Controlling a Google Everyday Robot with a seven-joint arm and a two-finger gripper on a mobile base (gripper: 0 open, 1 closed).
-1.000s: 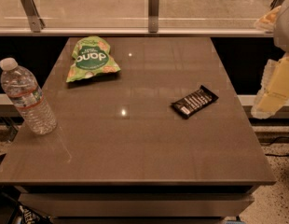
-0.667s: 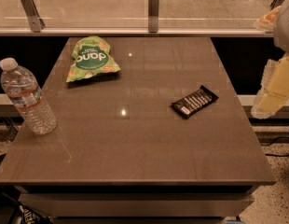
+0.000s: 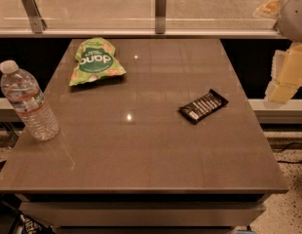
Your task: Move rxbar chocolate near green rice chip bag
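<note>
From where I stood, the chocolate bar (image 3: 203,106) lay flat on the brown counter (image 3: 156,169), right of the middle and not far from the right edge. It was a small black wrapper with white lettering, turned on a diagonal, with its white patch at the nearer, left-hand end. Nothing touched it.

The green chip bag (image 3: 96,62) sat well apart from it, toward the back left of the counter. It was crinkled and lying flat, and its dark round logo read upside down from my side. Open counter lay between the bag and the bar.

A clear water bottle (image 3: 28,101) stood upright at the left edge, white cap on and a label band round its middle, nearer to me than the bag.

The gripper (image 3: 286,77) hung off the right side of the counter, beyond its edge and level with its back half. It showed as a pale yellowish block under a white rounded part of the arm. It was apart from the bar and held nothing that I could see; whether it was clenched or released I could not tell.

Behind the counter ran a glass railing (image 3: 160,11) on metal posts.
</note>
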